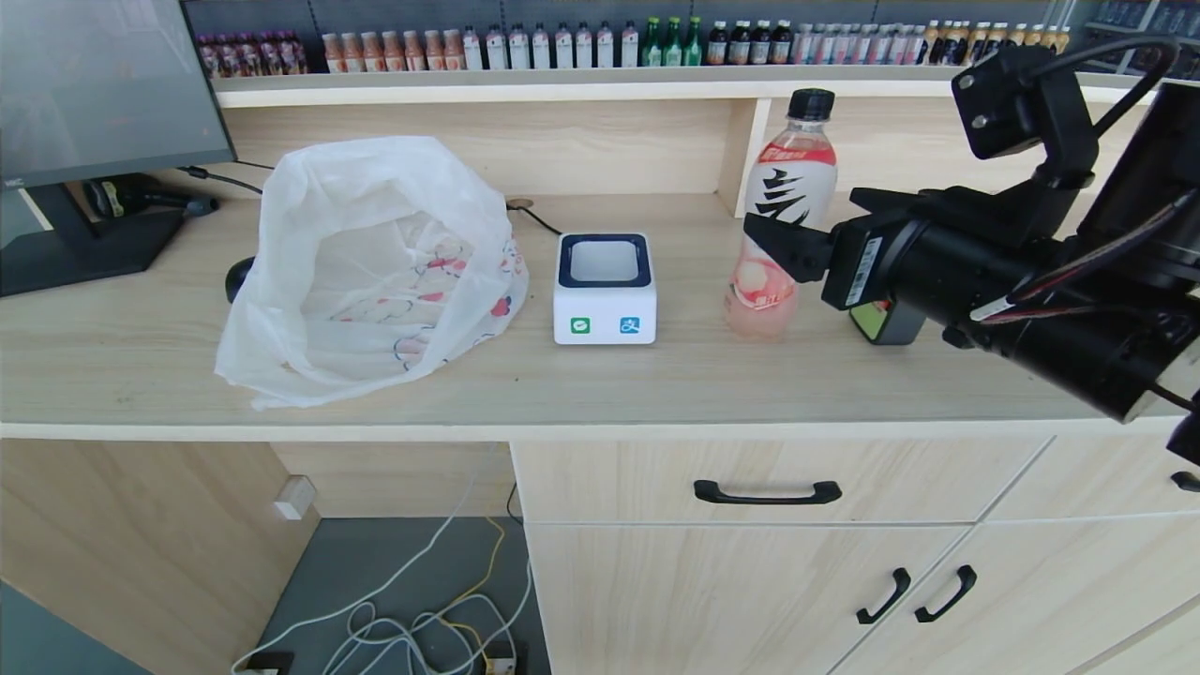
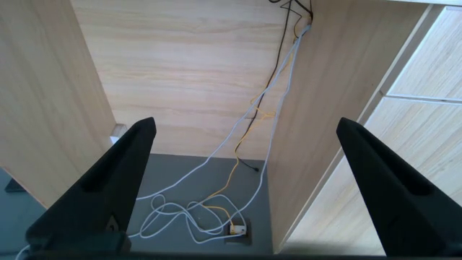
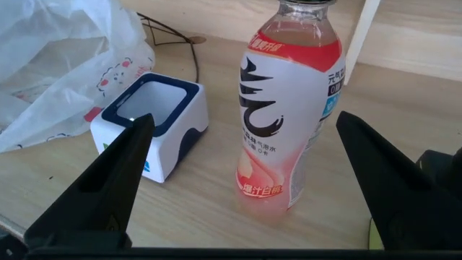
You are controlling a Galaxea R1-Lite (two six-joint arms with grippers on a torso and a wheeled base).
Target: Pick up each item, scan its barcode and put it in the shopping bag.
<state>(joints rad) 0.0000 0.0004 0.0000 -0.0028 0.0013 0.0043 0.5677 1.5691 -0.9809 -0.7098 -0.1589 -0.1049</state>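
1. The bottle (image 1: 792, 183) stands upright on the worktop (image 1: 656, 384), right of centre in the head view. Its cap is on and its long axis is vertical.
2. The right gripper (image 3: 244, 126) sits at the right of the head view, level with the lower half of the bottle's label. Its jaws are spread wide and hold nothing.
3. The relation we care about is that the bottle lies straight ahead of those jaws, in line with the gap between them. In the head view the nearer jaw crosses in front of the lower label. In the right wrist view the bottle shows between the two dark jaws. We see no contact, and we cannot tell how deep the bottle sits in the gap.
4. The jaws lie roughly level, so they would close across the bottle's upright axis. We judge that a sound grip for a round, standing bottle.
5. The left gripper (image 2: 245, 123) hangs below the worktop, jaws apart and empty, facing loose cables (image 2: 209, 209) on the floor. The right arm is much the nearer.
6. We judge the next move to be a short advance, then a close on the label. A push from one jaw alone could tip so tall a bottle.
7. The scanner (image 1: 604, 286) sits at centre frame, just left of the bottle. The shopping bag (image 1: 370, 272) lies open further left.
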